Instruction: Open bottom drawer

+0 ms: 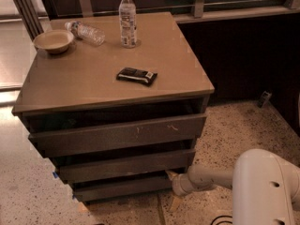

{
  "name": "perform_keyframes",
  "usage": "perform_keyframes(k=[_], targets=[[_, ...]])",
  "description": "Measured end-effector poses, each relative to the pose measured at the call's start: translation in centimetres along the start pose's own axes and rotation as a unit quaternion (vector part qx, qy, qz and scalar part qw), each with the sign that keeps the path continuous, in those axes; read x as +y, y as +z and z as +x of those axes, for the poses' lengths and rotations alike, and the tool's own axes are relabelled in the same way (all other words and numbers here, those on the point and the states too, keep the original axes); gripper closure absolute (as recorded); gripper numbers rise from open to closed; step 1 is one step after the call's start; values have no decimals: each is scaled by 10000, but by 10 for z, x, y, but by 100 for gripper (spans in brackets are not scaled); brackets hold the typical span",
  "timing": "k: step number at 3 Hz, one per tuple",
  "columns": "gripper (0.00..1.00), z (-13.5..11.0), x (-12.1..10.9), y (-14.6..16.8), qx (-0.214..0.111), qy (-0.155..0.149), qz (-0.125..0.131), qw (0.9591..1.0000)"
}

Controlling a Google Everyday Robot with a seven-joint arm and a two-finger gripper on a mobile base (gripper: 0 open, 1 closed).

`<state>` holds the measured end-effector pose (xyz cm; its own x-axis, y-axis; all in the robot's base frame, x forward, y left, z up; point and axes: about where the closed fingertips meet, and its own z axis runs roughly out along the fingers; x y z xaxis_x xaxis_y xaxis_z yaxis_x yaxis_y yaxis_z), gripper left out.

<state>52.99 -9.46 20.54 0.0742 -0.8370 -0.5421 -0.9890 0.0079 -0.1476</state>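
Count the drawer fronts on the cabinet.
3, stacked: the widest scratched front on top, the mid-sized front beneath it, the bottom drawer lowest. The gripper sits at the bottom drawer's right end.

Bulky white rounded shell showing two small dark holes; pale tubular forearm narrowing into wrist; tan hand (pixel 170 177) sitting beside bottom drawer (pixel 122 187) right end.

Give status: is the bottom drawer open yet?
Done: the approach; the hand sits low at the right end of the bottom drawer. In hand: getting purchase on that edge; contact is unclear. Left: the pull itself; the front sits set back under the middle drawer, no tray showing.
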Motion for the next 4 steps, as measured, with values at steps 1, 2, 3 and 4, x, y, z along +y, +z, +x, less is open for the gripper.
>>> perform_keyframes(k=[1,2,3,4], targets=[[0,6,-7,11,-22,45,21,10000],[0,9,-25,33,-57,46,-10,10000],[0,8,-23,35,-38,50,-59,10000],[0,7,-19,37,10,65,-172,9998]])
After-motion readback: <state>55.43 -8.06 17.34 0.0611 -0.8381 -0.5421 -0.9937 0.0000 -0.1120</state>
